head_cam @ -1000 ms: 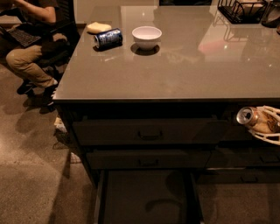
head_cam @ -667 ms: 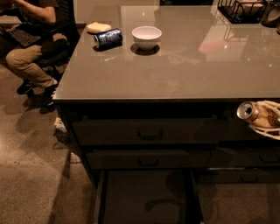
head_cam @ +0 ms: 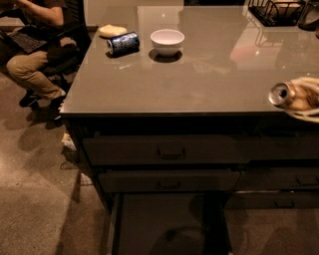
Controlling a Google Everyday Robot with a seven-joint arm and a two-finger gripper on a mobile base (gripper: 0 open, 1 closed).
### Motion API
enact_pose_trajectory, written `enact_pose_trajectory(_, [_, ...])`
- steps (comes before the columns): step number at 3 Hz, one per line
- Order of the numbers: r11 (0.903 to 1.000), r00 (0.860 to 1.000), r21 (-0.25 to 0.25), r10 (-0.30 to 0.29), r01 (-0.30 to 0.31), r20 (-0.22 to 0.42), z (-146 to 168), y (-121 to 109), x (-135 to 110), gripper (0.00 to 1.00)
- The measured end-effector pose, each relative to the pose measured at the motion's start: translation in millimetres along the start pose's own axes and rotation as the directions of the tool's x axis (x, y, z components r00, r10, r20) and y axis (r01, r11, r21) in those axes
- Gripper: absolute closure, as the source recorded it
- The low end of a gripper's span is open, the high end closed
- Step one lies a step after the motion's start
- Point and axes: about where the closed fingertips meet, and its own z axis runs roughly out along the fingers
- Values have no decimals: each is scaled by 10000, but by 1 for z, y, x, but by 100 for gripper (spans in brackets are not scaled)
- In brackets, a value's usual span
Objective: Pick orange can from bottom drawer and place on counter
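Observation:
My gripper (head_cam: 300,99) is at the right edge of the camera view, level with the front edge of the counter (head_cam: 199,79). It is shut on the orange can (head_cam: 280,93), which lies sideways in the pale fingers with its silver end pointing left. The can is held just above the counter's front right part. The bottom drawer (head_cam: 169,224) is pulled open below the two shallower drawers, and its flat floor shows nothing on it.
A blue can (head_cam: 123,43) lies on its side at the counter's far left, beside a white bowl (head_cam: 167,41) and a pale yellow object (head_cam: 112,31). A wire rack (head_cam: 274,11) stands at the back right. A seated person (head_cam: 35,50) is at the left.
My gripper has risen with the orange can, from beside the top drawer's front up to counter height. Nothing else has moved.

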Motion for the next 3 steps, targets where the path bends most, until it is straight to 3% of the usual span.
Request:
enact_pose_trajectory(1, [9928,9973,-950,-727,732,88,31,-40,-10,100])
enact_pose_trajectory(2, [9762,9877,-1506,-1538,1561,273,71,-80,-20,100])
enact_pose_trajectory(3, [9771,9880,-1466,-1523,1545,263,72,-81,-19,100])
